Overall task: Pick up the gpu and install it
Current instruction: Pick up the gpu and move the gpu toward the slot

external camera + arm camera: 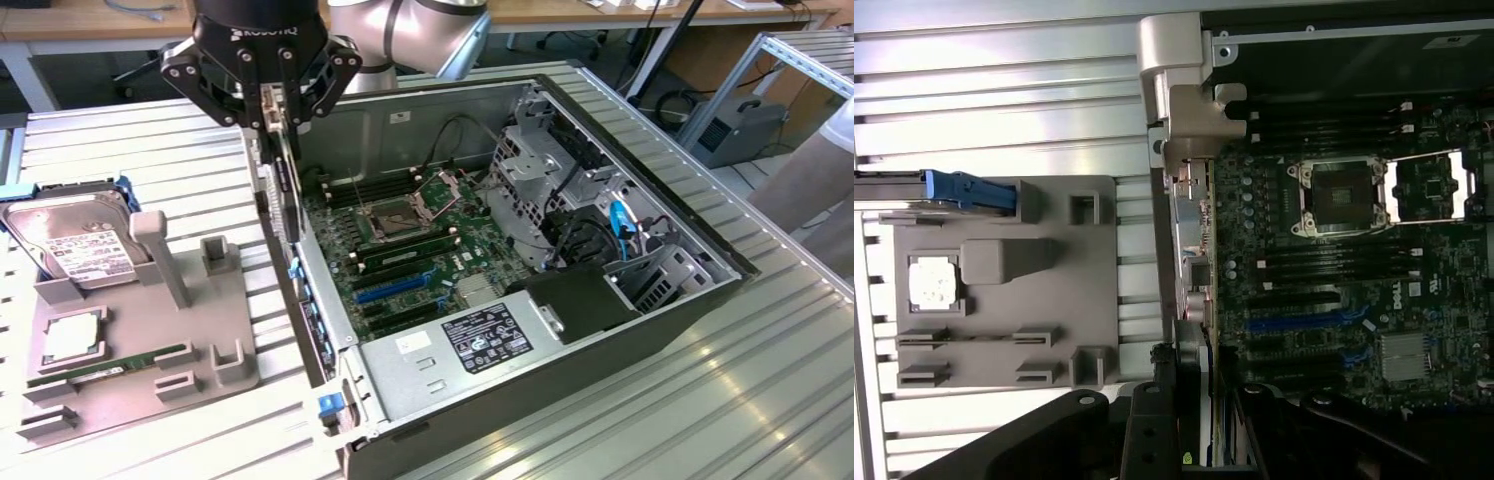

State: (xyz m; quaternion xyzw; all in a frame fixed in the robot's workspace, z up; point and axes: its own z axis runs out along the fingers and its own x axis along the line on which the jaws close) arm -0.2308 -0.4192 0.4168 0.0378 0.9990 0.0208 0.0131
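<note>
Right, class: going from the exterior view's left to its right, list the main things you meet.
Hard drive → gpu held in the gripper → CPU socket → metal drive cage → blue cable.

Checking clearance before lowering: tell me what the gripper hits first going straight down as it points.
Likely the motherboard edge beside the case wall, met by the held gpu before the gripper itself; depth is unclear.

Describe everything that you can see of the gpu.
The gpu is a thin flat card, seen edge-on: dark, with a silver metal bracket at one end. It hangs upright from the claw, which is shut on its upper edge. It is over the open computer case, near its wall on the exterior view's left.
</note>
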